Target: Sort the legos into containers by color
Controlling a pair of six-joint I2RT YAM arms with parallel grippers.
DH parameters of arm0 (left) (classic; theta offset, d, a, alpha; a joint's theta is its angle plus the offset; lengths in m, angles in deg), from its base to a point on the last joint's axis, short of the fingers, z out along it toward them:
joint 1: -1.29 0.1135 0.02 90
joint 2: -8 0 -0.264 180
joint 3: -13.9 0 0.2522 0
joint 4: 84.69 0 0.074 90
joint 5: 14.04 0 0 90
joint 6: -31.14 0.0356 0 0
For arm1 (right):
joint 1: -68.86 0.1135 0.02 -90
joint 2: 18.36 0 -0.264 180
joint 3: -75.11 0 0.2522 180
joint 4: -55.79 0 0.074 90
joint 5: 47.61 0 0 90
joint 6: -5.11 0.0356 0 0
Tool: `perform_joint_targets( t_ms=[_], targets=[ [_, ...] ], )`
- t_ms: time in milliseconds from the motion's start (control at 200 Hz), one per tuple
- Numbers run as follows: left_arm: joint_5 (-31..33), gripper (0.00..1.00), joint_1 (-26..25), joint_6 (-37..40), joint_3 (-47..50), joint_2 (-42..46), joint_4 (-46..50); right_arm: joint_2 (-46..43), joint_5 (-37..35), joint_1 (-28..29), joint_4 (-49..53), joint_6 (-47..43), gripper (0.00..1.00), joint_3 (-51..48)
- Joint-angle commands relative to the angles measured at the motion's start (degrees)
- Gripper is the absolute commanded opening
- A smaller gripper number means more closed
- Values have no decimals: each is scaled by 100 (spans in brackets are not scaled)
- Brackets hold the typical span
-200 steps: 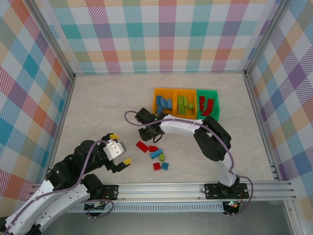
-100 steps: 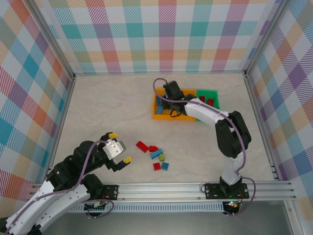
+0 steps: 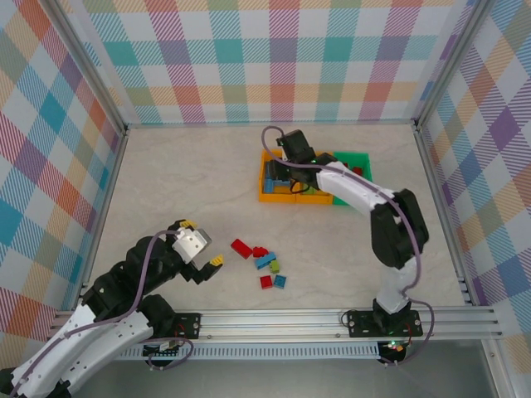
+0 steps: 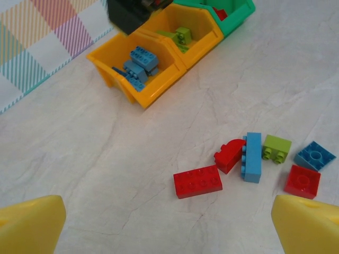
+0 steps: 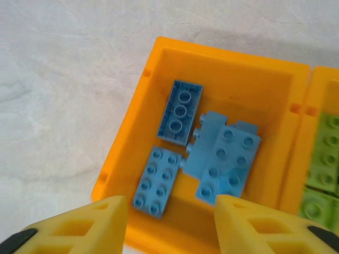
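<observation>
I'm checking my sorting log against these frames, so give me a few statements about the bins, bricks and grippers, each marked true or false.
1. The right gripper hangs open above the orange bin holding blue bricks. True.
2. The green bin holds blue bricks. False: it holds red bricks.
3. Six loose bricks lie on the table. True.
4. The left gripper is shut on a brick. False: it is open and holds nothing.
</observation>
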Motion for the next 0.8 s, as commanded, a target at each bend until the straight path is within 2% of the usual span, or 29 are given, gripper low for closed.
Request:
perform_joint_targets(
  t_ms=[0, 80, 190, 330, 455, 575, 640, 795],
  targets=[
    [-72, 100, 229, -567, -53, -198, -305, -1164, 336, 28, -104, -65, 55, -597],
    [-193, 100, 374, -636, -133, -314, -297, -1866, 737, 27, -290, -76, 62, -1265],
    [-189, 100, 561, -878, -261, -392, -288, -2617, 1247, 71, -178, -4, 66, -1907],
    [-126, 100, 857, -902, -387, -399, -178, -2969, 1413, 599, 169, 20, 68, -2287],
    [-202, 100, 972, -223, -380, -233, 177, -2512, 1554, 1301, 576, -166, 70, -2110],
    [-653, 100, 972, 281, -81, 88, 212, -1710, 1435, 1877, 739, -334, 72, -1754],
    [-934, 100, 972, 401, -90, 149, 289, -1276, 1117, 2111, 723, -313, 72, -1556],
    [-1025, 100, 967, 437, -110, 185, 352, -330, 1030, 2377, 592, -374, 75, -1057]
  ],
)
